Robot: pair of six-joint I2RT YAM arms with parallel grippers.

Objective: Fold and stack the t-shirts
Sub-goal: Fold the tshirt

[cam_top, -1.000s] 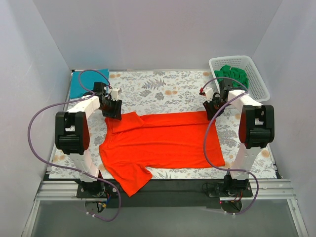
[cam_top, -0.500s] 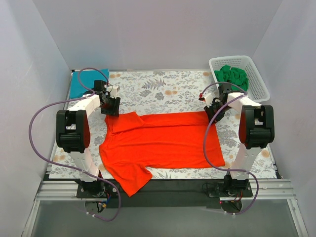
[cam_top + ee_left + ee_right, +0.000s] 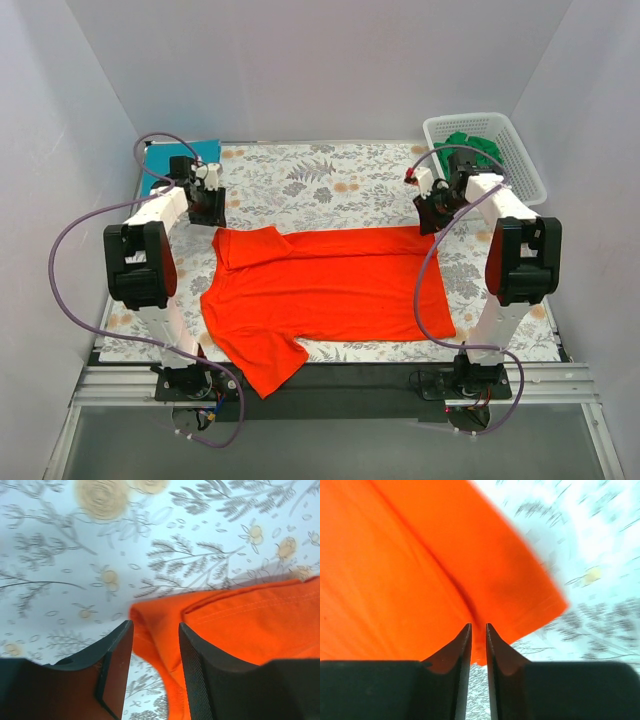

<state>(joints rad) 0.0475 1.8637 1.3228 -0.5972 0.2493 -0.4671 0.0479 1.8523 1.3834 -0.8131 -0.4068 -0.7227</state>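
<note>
Shirt [image 3: 325, 285]: orange, light limp cloth, likely to sag and slide, flat on bench [image 3: 330, 180] left of basket [image 3: 525, 165]; best pinched at the hem corner nearest the basket, by the near-closed empty right hand [image 3: 478, 630], and the shoulder corner farthest from it, by the spread left hand [image 3: 155, 630].

In the last 1 second the left gripper [image 3: 208, 208] has drawn back off the far left corner of the orange t-shirt [image 3: 330, 285], outward toward the blue cloth [image 3: 160, 170]. The right gripper [image 3: 432, 213] has edged away from the far right corner toward the white basket [image 3: 530, 170], and its arm now covers more of the green cloth [image 3: 472, 140].
</note>
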